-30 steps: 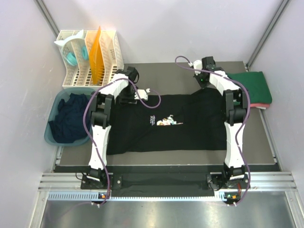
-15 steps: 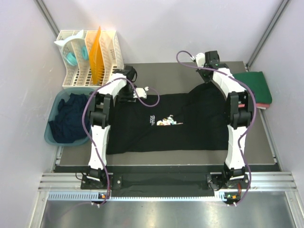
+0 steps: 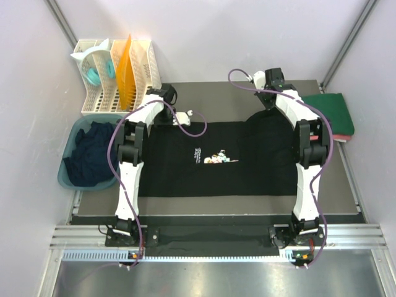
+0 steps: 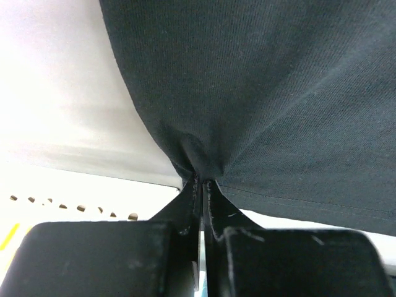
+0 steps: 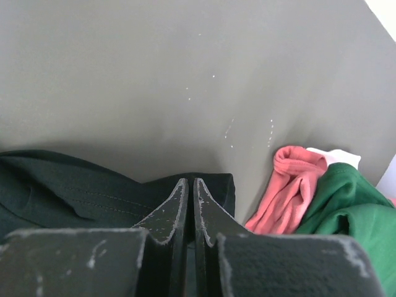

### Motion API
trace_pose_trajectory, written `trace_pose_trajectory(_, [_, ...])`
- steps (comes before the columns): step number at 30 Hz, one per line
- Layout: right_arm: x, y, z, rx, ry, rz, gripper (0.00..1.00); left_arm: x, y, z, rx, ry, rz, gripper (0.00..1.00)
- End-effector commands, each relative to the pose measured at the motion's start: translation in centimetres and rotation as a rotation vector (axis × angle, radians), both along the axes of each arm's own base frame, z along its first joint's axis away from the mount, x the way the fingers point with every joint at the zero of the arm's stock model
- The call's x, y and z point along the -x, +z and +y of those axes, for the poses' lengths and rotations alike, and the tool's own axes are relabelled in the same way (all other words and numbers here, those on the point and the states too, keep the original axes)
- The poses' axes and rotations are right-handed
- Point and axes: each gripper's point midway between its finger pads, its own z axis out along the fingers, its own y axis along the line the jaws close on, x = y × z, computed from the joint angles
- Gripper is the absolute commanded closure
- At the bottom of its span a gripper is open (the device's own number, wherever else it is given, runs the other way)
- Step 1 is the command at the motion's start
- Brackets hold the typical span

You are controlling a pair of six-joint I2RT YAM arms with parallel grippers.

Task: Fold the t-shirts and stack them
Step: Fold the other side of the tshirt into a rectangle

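Since a second ago the left gripper (image 4: 201,182) has snapped closed on the cloth and the right arm has drawn toward the top of the frame, so the black t-shirt (image 3: 216,170) now lies as a flat rectangle in mid-frame on the grey mat (image 3: 210,93) instead of sagging.

Its near hem runs straight, and the chest print (image 3: 216,159) faces up. At the far edge both pairs of fingers are pressed together on pinches of the black cloth, the right gripper (image 5: 189,182) at the upper right corner.

The fold should go best if both arms lift evenly and carry the far edge toward the near hem, keeping tension equal.

At right, the folded dark green shirt (image 3: 331,111) covers most of the pinkish-red shirt (image 3: 341,138). How much cloth each pinch holds is hard to judge.
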Motion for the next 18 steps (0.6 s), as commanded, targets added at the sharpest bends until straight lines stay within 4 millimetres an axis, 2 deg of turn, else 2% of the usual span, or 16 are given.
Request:
trace_pose_trajectory(1, [-0.2,5.7,0.5,-0.002,0.012,-0.119,1.00,-1.0,0.4,0.0,0.014,0.001,-0.038,1.00])
trace_pose_trajectory(3, [0.0,5.9,0.5,-0.001,0.016,-0.119,1.00,-1.4,1.3,-0.2,0.030,0.030,-0.073,1.00])
trace_pose_trajectory(4, [0.1,6.5,0.4,-0.001,0.016,-0.131,1.00,-2.2,2.3,-0.4,0.053,0.063,-0.125,1.00])
trace_pose_trajectory(6, [0.5,6.6,0.3,0.011,0.028,-0.129,1.00,-3.1,3.5,-0.6,0.074,0.091,-0.181,1.00])
trace_pose_trajectory(7, [0.7,7.4,0.2,0.014,0.031,-0.144,1.00,-4.0,4.7,-0.6,0.087,0.117,-0.244,1.00])
trace_pose_trajectory(9, [1.0,7.6,-0.1,0.043,0.043,-0.144,1.00,-4.7,5.6,-0.6,0.091,0.126,-0.297,1.00])
trace_pose_trajectory(13, [1.3,8.9,-0.9,0.085,0.049,-0.177,1.00,-5.3,6.5,-0.2,0.081,0.133,-0.349,1.00])
trace_pose_trajectory(18, [1.5,9.9,-1.8,0.111,0.020,-0.204,1.00,-4.9,7.1,0.1,0.069,0.149,-0.352,1.00])
